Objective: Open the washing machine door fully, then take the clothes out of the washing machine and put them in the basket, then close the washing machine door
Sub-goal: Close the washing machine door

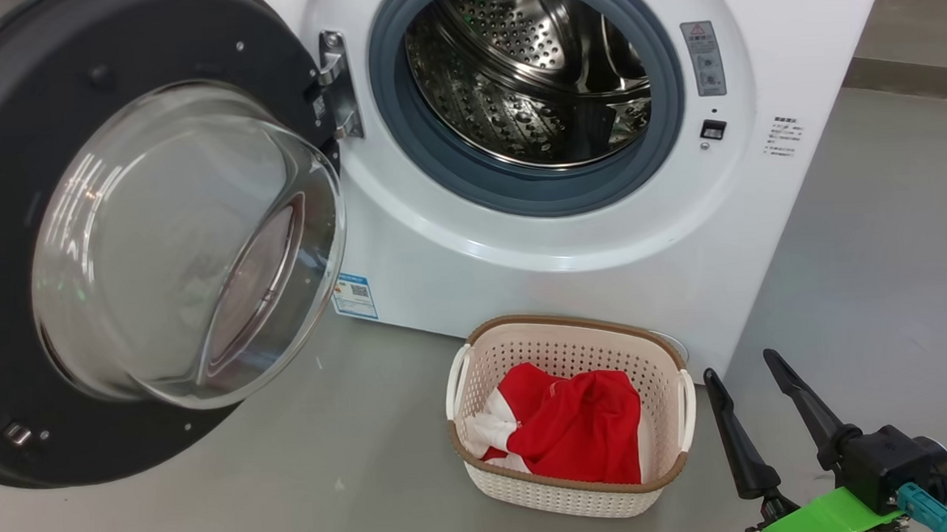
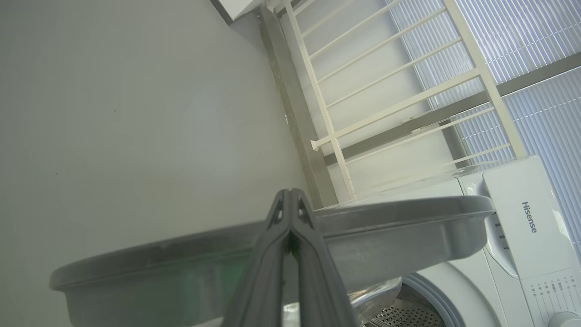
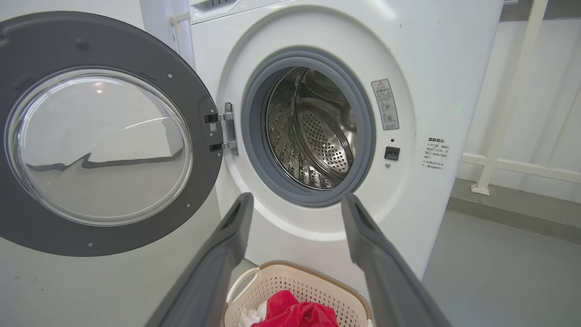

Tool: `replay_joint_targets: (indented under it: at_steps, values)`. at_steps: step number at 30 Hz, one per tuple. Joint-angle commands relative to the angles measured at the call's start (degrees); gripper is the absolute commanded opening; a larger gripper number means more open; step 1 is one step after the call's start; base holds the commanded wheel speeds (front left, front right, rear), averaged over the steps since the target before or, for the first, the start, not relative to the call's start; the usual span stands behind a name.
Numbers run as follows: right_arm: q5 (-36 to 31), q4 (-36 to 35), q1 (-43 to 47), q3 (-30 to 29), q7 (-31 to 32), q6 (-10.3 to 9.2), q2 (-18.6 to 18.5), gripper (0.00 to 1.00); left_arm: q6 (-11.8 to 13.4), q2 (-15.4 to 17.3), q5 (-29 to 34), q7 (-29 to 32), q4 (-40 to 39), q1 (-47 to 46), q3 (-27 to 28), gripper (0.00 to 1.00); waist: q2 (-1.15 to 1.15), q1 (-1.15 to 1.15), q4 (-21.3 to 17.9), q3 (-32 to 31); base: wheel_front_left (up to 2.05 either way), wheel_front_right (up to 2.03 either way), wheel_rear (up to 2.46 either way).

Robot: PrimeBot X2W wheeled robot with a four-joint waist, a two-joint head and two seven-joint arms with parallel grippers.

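The washing machine [image 1: 521,255] stands with its door [image 1: 2,242] swung wide to the left, the glass bowl [image 1: 189,248] bulging toward me. Its steel drum [image 1: 528,68] holds nothing that I can see. The red clothes [image 1: 571,431] lie in the cream basket [image 1: 567,342] on the floor before the machine. My right gripper [image 1: 745,372] hovers open just right of the basket; in the right wrist view it [image 3: 297,200] points at the drum [image 3: 313,131] above the basket [image 3: 277,277]. My left gripper [image 2: 289,196] is shut and empty, its fingers against the door's grey edge [image 2: 408,218].
Grey floor [image 1: 885,236] spreads right of the machine. A white railing [image 2: 386,91] and ribbed window panels stand behind the machine [image 2: 522,218]. A wall base and railing post [image 3: 508,113] lie to the machine's right.
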Motion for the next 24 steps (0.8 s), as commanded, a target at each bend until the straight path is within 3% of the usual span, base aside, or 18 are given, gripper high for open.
replay_joint_targets:
  at_steps: [1,10,24]
  values:
    - [-0.46,-1.31,-0.75,1.46,-0.08,0.36,-0.68,1.0,-1.12,3.89,0.54,-0.03,-0.27,-1.72,0.45,0.0,0.0,0.0,-0.6,0.14,0.0,0.0,0.0]
    - [-0.69,-1.61,-0.38,1.11,0.07,0.36,-0.68,1.0,-3.42,3.76,-1.23,2.19,3.62,-2.48,0.9,0.0,0.0,0.0,-0.49,0.08,0.0,0.0,0.0]
    - [-0.3,-1.52,-0.63,1.76,-0.02,0.36,-0.68,1.0,-9.19,1.96,-3.8,8.09,5.63,-1.95,0.43,0.0,0.0,0.0,0.85,-0.02,0.0,0.0,0.0]
